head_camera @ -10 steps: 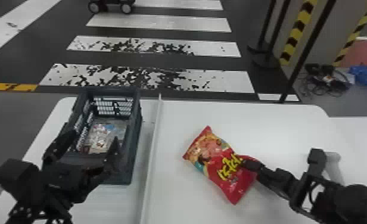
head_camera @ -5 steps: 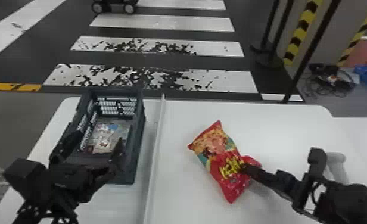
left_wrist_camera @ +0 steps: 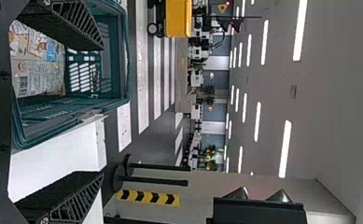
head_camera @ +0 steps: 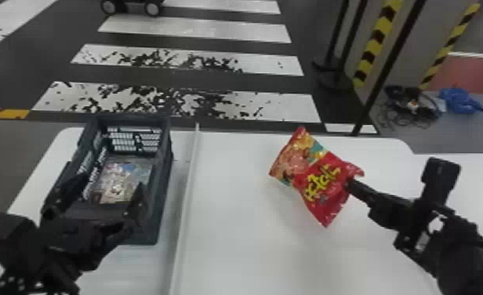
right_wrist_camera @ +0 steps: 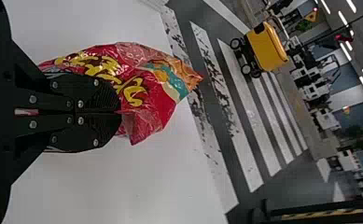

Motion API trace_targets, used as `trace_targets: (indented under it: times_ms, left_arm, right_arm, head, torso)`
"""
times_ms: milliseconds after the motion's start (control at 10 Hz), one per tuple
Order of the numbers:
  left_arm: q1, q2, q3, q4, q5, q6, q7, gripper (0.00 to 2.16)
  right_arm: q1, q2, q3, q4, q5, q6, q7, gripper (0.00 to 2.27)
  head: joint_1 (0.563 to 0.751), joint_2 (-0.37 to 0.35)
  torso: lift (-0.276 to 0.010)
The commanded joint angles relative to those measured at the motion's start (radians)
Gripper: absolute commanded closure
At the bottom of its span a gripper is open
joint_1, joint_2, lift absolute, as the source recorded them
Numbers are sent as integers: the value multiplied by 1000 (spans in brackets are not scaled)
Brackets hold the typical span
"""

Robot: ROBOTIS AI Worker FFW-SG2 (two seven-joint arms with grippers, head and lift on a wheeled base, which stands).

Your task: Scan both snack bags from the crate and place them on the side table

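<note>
Over the right part of the white table, my right gripper point(head_camera: 350, 184) is shut on one edge of a red snack bag point(head_camera: 323, 178). In the right wrist view the fingers of my right gripper point(right_wrist_camera: 119, 113) are pressed together on the red bag point(right_wrist_camera: 146, 100). At the left, my left gripper point(head_camera: 95, 196) stands open over the near part of the dark crate point(head_camera: 165, 176). Inside the crate lies a snack bag point(head_camera: 121, 182) in pale colours. My left gripper point(left_wrist_camera: 100, 112) has its fingers wide apart in the left wrist view, beside the crate point(left_wrist_camera: 123, 60).
A thin white raised strip point(head_camera: 186, 188) runs along the table point(head_camera: 229, 235) between the crate and the red bag. Black posts point(head_camera: 385, 66) stand beyond the table's far edge, with cables and a blue bundle point(head_camera: 460, 100) on the floor at the right.
My right gripper has shut on the red bag and lifted it, its printed far end tilting and shifting slightly right. My left gripper stays open over the crate, nearly unmoved.
</note>
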Motion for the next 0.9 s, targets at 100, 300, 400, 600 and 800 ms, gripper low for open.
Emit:
trace_targets:
  times_ms: [100, 300, 400, 600, 800]
  left_arm:
    - [-3, 0, -5, 7, 0, -3, -1, 39]
    - [-5, 3, -5, 12, 3, -12, -1, 39]
    - [-6, 3, -5, 17, 5, -12, -1, 39]
    - [-8, 4, -7, 18, 8, -12, -1, 39]
    - [-8, 6, -8, 18, 8, -12, -3, 39]
  right_arm:
    - [145, 1, 168, -152, 370, -373, -47, 2253]
    - [277, 1, 333, -115, 878, -769, -190, 2253]
    - [308, 1, 365, -83, 982, -809, -225, 2253]
    - [354, 1, 404, -5, 1276, -836, -300, 2253]
    - [369, 1, 428, 97, 1551, -747, -386, 2253]
  head:
    - [695, -137]
    - [695, -115]
    - [695, -94]
    - [695, -16]
    - [695, 0]
  torso:
    - [-98]
    - [-98]
    - [-98]
    - [-98]
    - [-98]
